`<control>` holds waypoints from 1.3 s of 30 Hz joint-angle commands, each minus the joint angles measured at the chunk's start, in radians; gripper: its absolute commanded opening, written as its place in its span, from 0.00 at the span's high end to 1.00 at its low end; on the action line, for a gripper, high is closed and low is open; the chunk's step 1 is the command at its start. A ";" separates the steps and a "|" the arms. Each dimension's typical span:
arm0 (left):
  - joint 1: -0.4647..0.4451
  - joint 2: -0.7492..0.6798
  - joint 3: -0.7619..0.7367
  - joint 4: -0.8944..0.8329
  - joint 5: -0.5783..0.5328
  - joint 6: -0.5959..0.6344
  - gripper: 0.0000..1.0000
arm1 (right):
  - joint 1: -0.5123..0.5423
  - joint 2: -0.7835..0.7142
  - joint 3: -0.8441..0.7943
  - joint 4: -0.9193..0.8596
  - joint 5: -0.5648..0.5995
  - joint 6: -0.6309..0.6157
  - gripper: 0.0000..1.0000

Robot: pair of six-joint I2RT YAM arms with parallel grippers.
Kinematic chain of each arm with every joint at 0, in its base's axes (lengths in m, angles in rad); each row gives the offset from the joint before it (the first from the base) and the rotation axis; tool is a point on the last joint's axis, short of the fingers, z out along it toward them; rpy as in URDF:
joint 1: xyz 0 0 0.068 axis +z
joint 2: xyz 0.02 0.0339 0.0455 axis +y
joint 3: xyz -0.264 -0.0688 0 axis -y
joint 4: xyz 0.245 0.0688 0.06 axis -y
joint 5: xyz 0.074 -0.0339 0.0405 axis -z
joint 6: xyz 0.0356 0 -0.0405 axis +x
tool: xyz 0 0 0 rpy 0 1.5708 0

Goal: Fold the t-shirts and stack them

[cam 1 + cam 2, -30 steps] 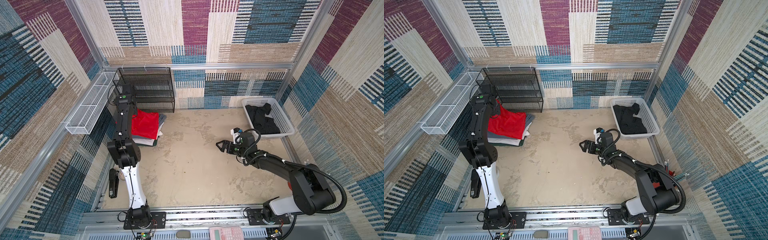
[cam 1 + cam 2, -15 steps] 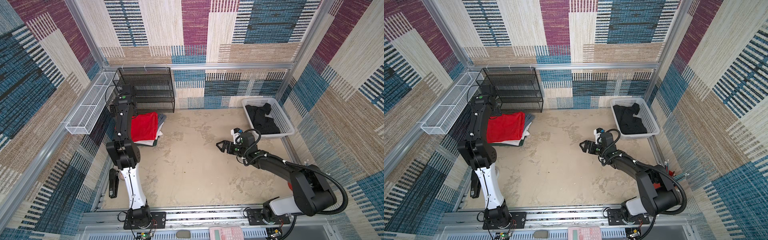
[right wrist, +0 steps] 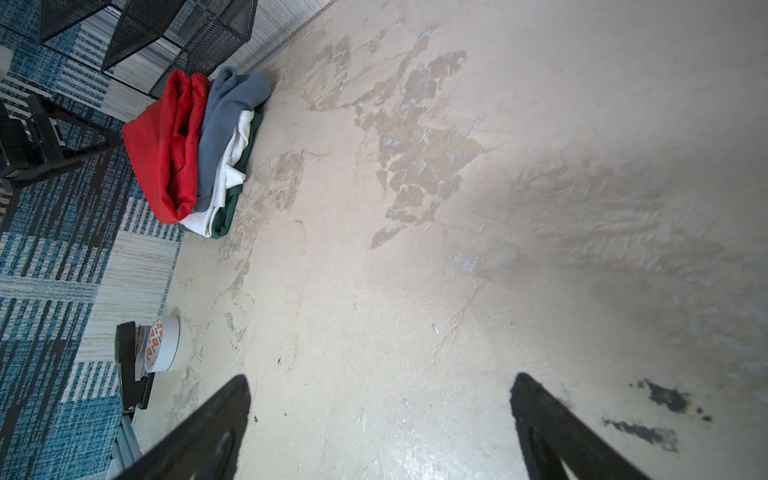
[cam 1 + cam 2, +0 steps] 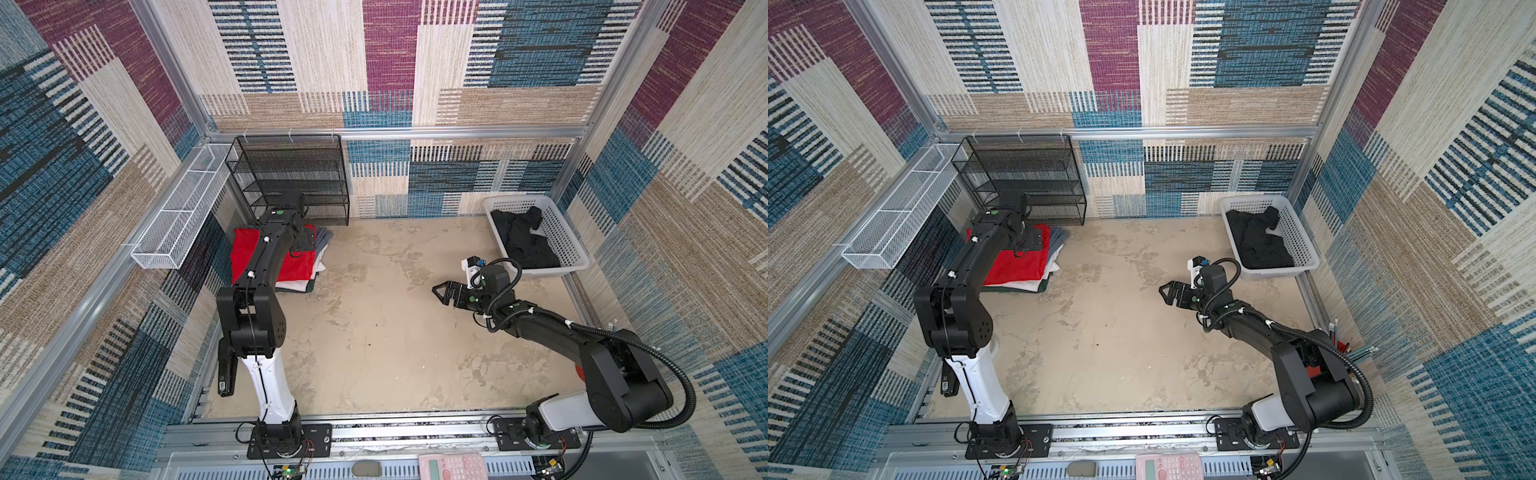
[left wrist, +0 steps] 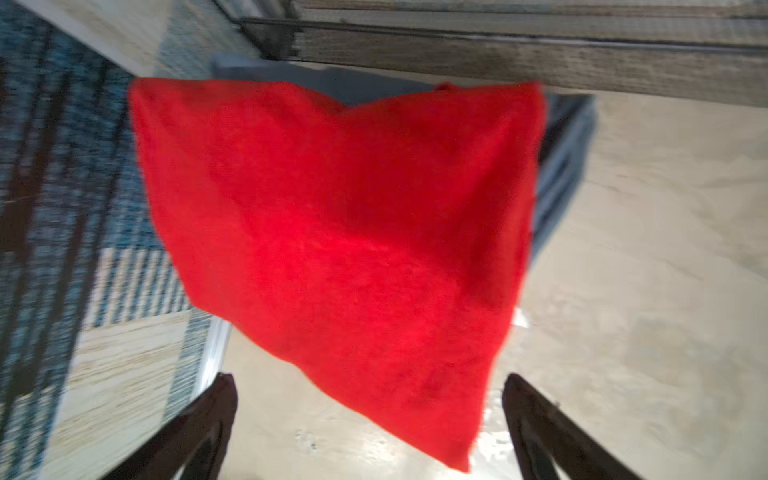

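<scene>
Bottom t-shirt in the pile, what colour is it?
The bottom t-shirt is dark green, clearest in the right wrist view.

Four folded cloth t-shirts are counted, piled at the far left: one bright red t-shirt (image 3: 160, 145), one grey t-shirt (image 3: 224, 112), one white t-shirt (image 3: 233, 160) and one dark green t-shirt (image 3: 232, 201). One heap of crumpled black cloth (image 4: 523, 245) is seen at the far right in one white plastic lattice basket (image 4: 515, 200); how many garments it holds cannot be told. One black wire-mesh shelf rack (image 4: 291, 174), one white wire-mesh tray (image 4: 178, 216), one roll of white tape (image 3: 164, 345) and one pink calculator (image 4: 453, 465) are also counted.
</scene>
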 commanded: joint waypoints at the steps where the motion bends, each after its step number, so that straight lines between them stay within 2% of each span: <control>1: -0.030 0.022 -0.021 0.100 0.077 -0.072 0.00 | 0.000 -0.006 0.006 0.000 -0.009 -0.014 0.02; 9: -0.107 0.209 0.118 -0.001 0.067 -0.083 0.00 | 0.000 -0.050 0.006 -0.054 0.032 -0.030 0.01; 13: -0.159 0.172 0.017 0.096 0.098 -0.064 0.00 | 0.000 -0.059 0.018 -0.079 0.042 -0.040 0.01; 18: -0.209 0.105 -0.115 0.172 0.162 -0.115 0.00 | 0.000 -0.062 0.033 -0.103 0.045 -0.039 0.01; 23: -0.242 -0.031 -0.333 0.279 0.151 -0.160 0.00 | 0.000 -0.082 0.042 -0.130 0.100 -0.046 0.01; 26: -0.241 -0.169 -0.511 0.375 0.117 -0.181 0.00 | -0.001 -0.106 0.042 -0.153 0.180 -0.053 0.01; 30: -0.241 -0.395 -0.761 0.540 0.039 -0.169 0.00 | -0.001 -0.161 0.024 -0.160 0.343 -0.046 0.01; 34: -0.240 -0.595 -0.999 0.720 -0.037 -0.128 0.00 | -0.001 -0.269 -0.049 -0.068 0.514 -0.063 0.01; 39: -0.226 -0.731 -1.162 0.839 -0.158 -0.051 0.00 | 0.000 -0.415 -0.188 0.110 0.748 -0.167 0.01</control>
